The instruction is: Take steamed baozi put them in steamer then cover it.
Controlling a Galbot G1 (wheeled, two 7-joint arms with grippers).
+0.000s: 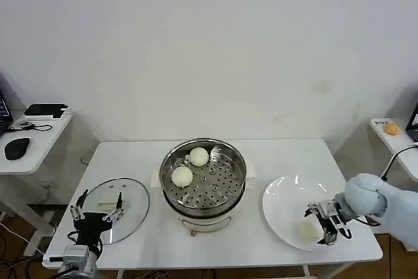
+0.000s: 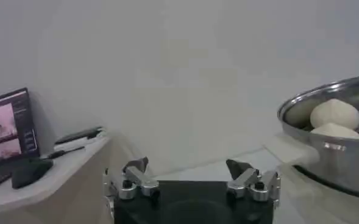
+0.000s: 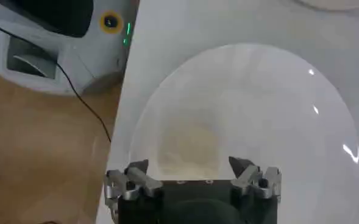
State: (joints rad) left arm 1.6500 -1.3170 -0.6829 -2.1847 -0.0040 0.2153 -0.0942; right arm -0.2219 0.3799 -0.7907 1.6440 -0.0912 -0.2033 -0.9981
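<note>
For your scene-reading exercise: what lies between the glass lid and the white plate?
In the head view, the steamer, holding two baozi, stands between the glass lid and the plate.

You have open table point(image 1: 274, 155) between the steamer point(image 1: 204, 184) and the white plate point(image 1: 284, 204). Two baozi point(image 1: 189, 166) occupy the steamer's left half; its right half is free. The glass lid point(image 1: 121, 207) blocks the table's left side.

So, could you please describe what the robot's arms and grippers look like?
The right arm has a smooth, rounded pale grey-white shell with a thin black cable running off behind it. Both the right gripper and the left gripper have black bodies with silver metal brackets and dark jaws.
</note>
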